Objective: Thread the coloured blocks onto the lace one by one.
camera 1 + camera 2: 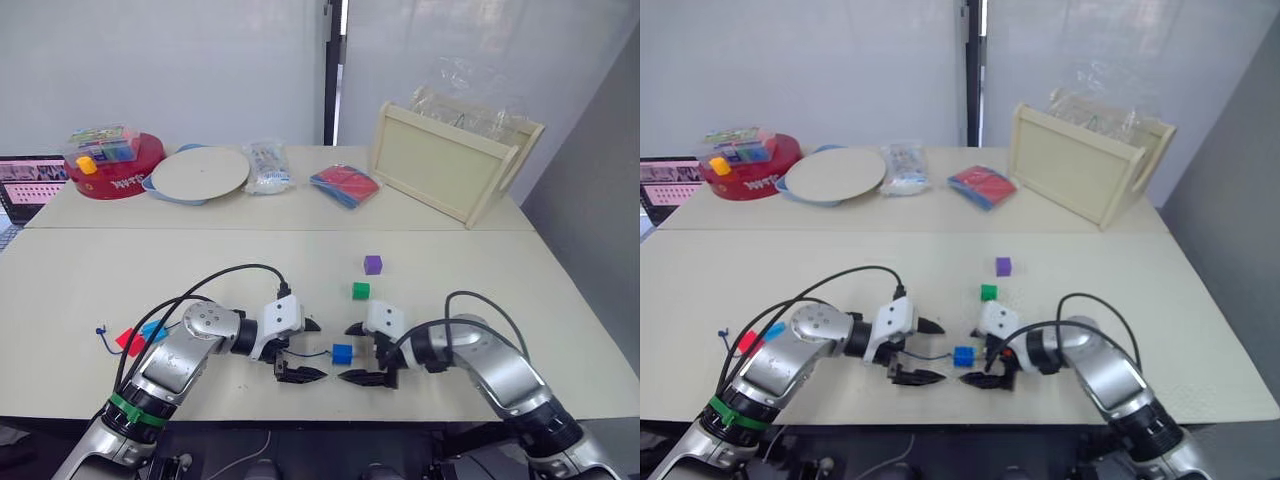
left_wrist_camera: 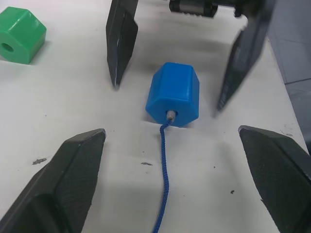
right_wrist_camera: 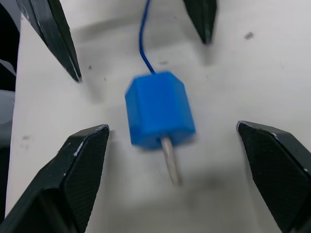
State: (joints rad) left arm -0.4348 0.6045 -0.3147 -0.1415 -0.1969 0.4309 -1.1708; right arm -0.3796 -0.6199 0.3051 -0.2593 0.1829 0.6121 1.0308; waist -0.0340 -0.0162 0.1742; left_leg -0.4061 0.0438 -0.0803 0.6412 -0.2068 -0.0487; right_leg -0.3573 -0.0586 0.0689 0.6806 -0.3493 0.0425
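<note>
A blue block (image 1: 342, 352) lies on the table between my two grippers. The blue lace (image 2: 164, 179) enters its hole, and the pale stiff tip (image 3: 171, 164) sticks out the other side. Open and facing the block from the left is my left gripper (image 1: 314, 349). From the right, my right gripper (image 1: 347, 353) is open around the block without touching it. A green block (image 1: 361, 290) and a purple block (image 1: 373, 264) sit just beyond. At the far left, a red block (image 1: 128, 340) and a second blue block (image 1: 153, 329) lie by the lace's knotted end (image 1: 100, 332).
Along the back of the table stand a round red tub (image 1: 115, 165) with a yellow piece (image 1: 87, 165), a pale plate (image 1: 200, 173), a clear packet (image 1: 266, 166), a red and blue packet (image 1: 345, 185) and a wooden tray (image 1: 450, 160). A screen (image 1: 25, 185) sits at the far left.
</note>
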